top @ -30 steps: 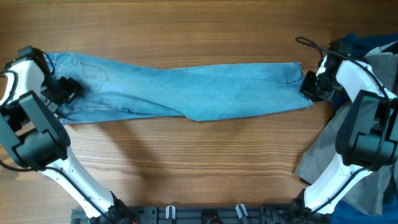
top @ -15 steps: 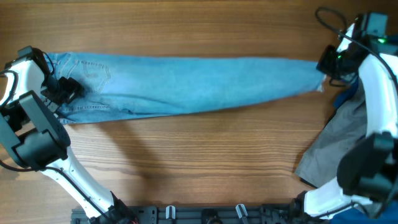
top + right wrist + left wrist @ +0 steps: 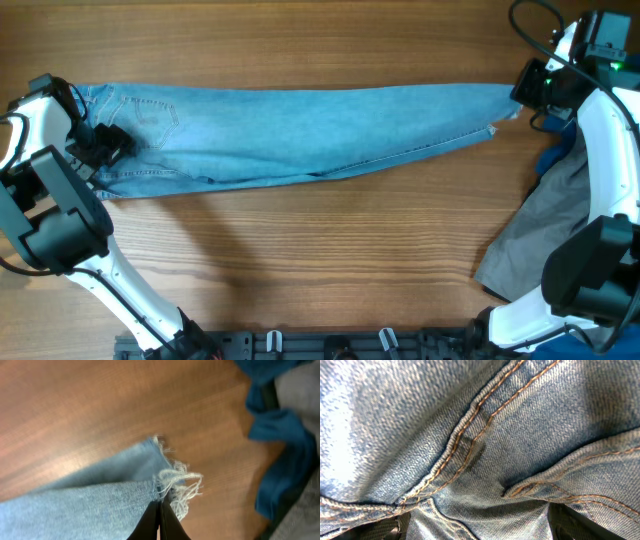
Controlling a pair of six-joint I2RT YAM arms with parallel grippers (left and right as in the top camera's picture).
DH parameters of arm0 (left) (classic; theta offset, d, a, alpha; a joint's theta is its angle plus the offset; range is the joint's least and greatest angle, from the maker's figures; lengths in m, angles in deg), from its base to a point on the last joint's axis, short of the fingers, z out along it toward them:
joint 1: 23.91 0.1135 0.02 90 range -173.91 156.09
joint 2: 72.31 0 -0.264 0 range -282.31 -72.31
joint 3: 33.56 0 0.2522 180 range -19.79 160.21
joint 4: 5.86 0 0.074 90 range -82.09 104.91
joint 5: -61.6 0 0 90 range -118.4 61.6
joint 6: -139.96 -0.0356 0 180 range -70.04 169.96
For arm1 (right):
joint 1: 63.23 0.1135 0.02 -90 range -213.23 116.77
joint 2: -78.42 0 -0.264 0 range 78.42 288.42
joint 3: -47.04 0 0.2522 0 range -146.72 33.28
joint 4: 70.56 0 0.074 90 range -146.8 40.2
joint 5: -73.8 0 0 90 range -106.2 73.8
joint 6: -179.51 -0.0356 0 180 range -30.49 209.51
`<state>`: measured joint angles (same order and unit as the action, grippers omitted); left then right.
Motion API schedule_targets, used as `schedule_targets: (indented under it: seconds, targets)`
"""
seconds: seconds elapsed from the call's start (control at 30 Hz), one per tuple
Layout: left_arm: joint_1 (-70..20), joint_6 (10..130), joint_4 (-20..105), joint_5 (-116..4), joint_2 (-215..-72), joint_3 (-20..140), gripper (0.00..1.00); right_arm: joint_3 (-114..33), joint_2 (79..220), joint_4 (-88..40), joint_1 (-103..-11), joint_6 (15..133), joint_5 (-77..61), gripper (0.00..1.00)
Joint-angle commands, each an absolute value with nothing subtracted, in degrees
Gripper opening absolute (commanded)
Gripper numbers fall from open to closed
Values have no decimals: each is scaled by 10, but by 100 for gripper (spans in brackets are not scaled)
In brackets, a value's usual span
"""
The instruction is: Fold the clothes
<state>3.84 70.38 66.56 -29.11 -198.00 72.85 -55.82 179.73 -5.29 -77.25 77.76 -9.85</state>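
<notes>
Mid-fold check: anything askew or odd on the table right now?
Yes. The jeans legs are misaligned: the lower leg peeks out along the near edge, and its hem ends short of the frayed end pinched in the right gripper.

We log the jeans (image 3: pixel 300 135) as light blue washed denim — tan-orange double stitching, whitish frayed hem. Worktop (image 3: pixel 320 270) is warm brown with wood grain. Grey garment (image 3: pixel 535 235) plain; dark blue garment (image 3: pixel 275 435) plain too.
</notes>
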Motion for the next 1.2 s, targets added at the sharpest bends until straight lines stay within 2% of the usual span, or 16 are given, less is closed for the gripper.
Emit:
schedule_targets:
  seconds: [0.0,0.27,0.47,0.8,0.83,0.9,1.0,1.17]
  targets:
    - [47,699,642,-290,-2025,725,89,-568,1812,-31,-779,775,-117,4]
    - [47,699,643,-290,-2025,725,89,-568,1819,-41,-779,775,-117,4]
    - [47,699,643,-290,-2025,725,88,-566,1874,-62,-779,773,-116,4]
    - [47,699,647,-290,-2025,725,89,-566,1920,-240,-778,753,-82,5]
    - [47,699,647,-290,-2025,725,89,-566,1920,-259,-778,748,-67,10]
    - [47,699,649,-290,-2025,725,88,-566,1924,-287,-778,731,-45,45]
    - [47,699,651,-294,-2024,725,87,-566,1926,-295,-778,724,-16,54]
    - [48,699,651,-330,-2002,725,86,-566,1926,-252,-779,730,-6,56]
